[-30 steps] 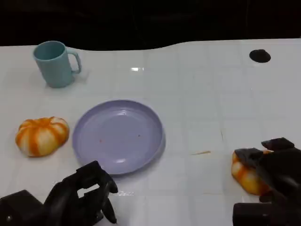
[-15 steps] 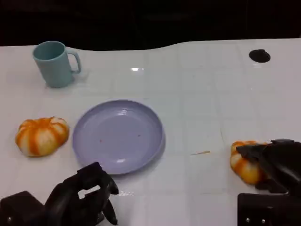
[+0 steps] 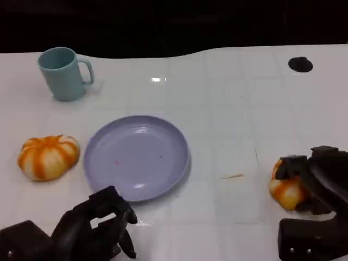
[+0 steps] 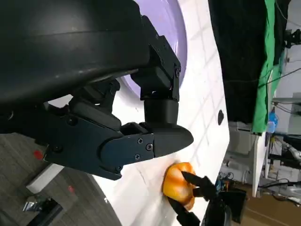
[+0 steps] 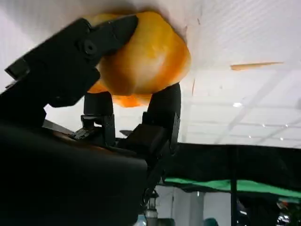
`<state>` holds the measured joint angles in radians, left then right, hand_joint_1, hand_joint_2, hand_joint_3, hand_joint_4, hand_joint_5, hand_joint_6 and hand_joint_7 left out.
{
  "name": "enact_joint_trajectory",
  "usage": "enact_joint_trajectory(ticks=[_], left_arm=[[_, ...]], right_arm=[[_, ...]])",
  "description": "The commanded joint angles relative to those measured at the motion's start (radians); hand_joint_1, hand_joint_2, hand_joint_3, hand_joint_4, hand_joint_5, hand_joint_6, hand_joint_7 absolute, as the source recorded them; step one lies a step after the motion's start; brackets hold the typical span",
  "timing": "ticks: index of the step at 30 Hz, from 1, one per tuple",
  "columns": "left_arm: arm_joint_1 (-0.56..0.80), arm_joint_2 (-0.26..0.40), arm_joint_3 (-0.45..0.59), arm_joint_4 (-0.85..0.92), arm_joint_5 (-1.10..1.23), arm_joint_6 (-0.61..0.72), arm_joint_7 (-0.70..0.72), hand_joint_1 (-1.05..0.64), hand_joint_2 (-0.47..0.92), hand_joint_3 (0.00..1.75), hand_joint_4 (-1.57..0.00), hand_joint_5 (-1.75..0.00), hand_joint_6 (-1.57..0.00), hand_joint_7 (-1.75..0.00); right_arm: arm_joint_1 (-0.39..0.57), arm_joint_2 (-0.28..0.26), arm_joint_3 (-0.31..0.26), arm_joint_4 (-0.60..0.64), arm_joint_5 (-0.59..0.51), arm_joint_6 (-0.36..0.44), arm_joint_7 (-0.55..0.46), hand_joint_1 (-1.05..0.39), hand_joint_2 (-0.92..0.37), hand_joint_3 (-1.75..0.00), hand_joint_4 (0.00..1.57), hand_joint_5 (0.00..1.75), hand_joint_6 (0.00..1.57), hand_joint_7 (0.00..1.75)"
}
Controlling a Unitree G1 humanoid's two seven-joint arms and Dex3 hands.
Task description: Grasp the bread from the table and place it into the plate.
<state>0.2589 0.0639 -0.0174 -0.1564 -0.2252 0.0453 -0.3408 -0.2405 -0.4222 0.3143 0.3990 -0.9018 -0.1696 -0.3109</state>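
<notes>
An orange-and-white bread roll sits at the table's near right, and my right hand grips it. The right wrist view shows black fingers wrapped around the roll, which lies against the white tabletop. The lilac plate stands bare in the middle, well to the left of that roll. My left hand hovers above the table near the front edge just below the plate, fingers curled in and holding nothing. In the left wrist view my left hand lies over the plate's rim, with the gripped roll beyond.
A second orange-and-white roll lies left of the plate. A teal mug stands at the back left. A dark round hole marks the back right of the table, and a thin orange splinter lies between plate and right hand.
My right hand has closed further around the roll and shifted it slightly away from the front edge. The left hand, plate, mug and other roll are unmoved.
</notes>
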Motion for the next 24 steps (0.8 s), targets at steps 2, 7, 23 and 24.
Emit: enact_joint_trajectory(ticks=[2,7,23,24], left_arm=[[0.01,0.01,0.01,-0.014,-0.011,0.002,0.004,-0.69,0.92,0.59,-0.77,-1.75,-0.63,-1.54],[0.012,0.009,0.011,-0.024,-0.013,0.012,0.006,-0.68,0.92,0.58,-0.76,-1.75,-0.63,-1.52],[0.02,0.017,0.018,-0.049,-0.026,0.026,-0.002,-0.61,0.92,0.55,-0.72,-1.75,-0.63,-1.47],[0.022,0.019,0.017,-0.051,-0.025,0.026,-0.002,-0.6,0.92,0.54,-0.72,-1.75,-0.63,-1.47]], right_arm=[[-0.045,-0.013,0.008,0.084,0.012,-0.028,-0.092,-0.09,-0.46,-0.86,0.91,1.75,0.75,1.64],[-0.074,-0.007,0.022,0.155,0.011,-0.052,-0.163,-0.1,-0.43,-0.93,0.91,1.75,0.73,1.69],[-0.097,-0.001,0.025,0.15,0.055,-0.143,-0.27,-0.07,-0.28,-1.27,0.99,1.75,0.87,1.54],[-0.095,0.0,0.025,0.138,0.062,-0.147,-0.264,-0.06,-0.27,-1.3,0.99,1.75,0.89,1.52]])
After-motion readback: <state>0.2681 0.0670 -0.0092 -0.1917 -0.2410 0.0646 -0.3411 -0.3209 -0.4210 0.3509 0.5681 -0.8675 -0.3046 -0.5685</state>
